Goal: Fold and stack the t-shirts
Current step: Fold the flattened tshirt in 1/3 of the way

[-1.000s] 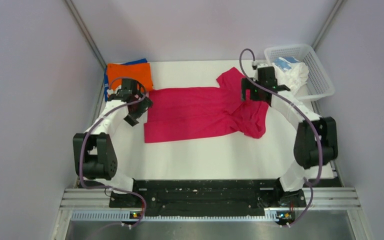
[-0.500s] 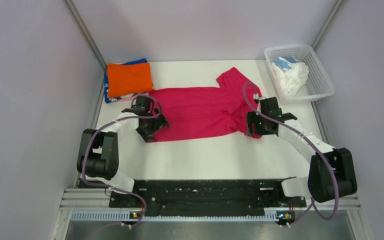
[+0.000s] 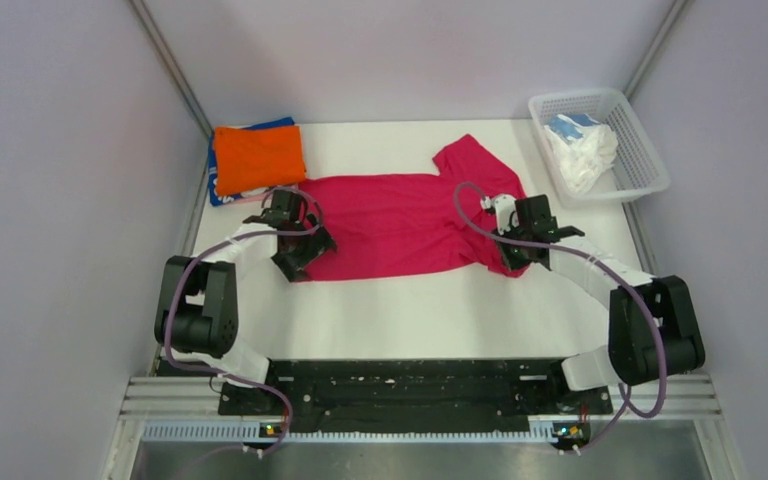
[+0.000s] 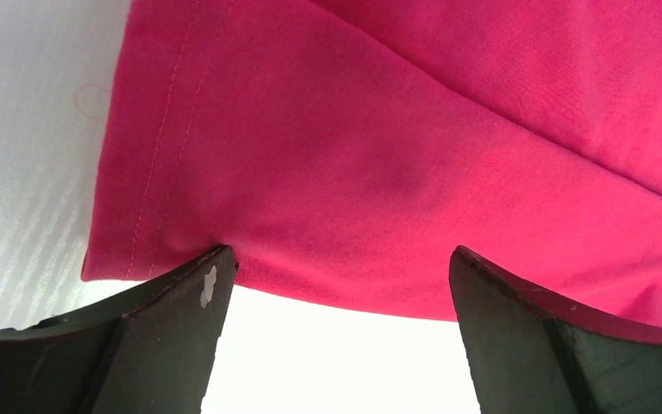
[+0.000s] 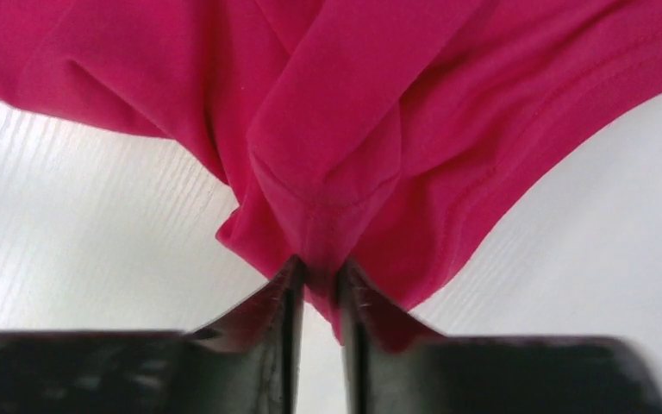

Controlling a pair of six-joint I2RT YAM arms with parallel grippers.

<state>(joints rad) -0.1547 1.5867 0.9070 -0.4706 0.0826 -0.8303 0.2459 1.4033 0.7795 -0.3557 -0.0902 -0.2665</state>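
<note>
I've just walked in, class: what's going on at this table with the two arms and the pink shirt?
The robot is working on a crimson-pink t-shirt lying spread on the table. The right hand is pinched shut on a bunched fold at its near right end. The left hand stands open at the near left corner, gripping nothing yet. A folded orange t-shirt sits at the far left.

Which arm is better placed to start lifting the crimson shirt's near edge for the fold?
Right, probably. The right gripper is pinched on a bunched fold of the crimson shirt at its near edge; the left gripper stands open at the hem corner, holding nothing.
</note>
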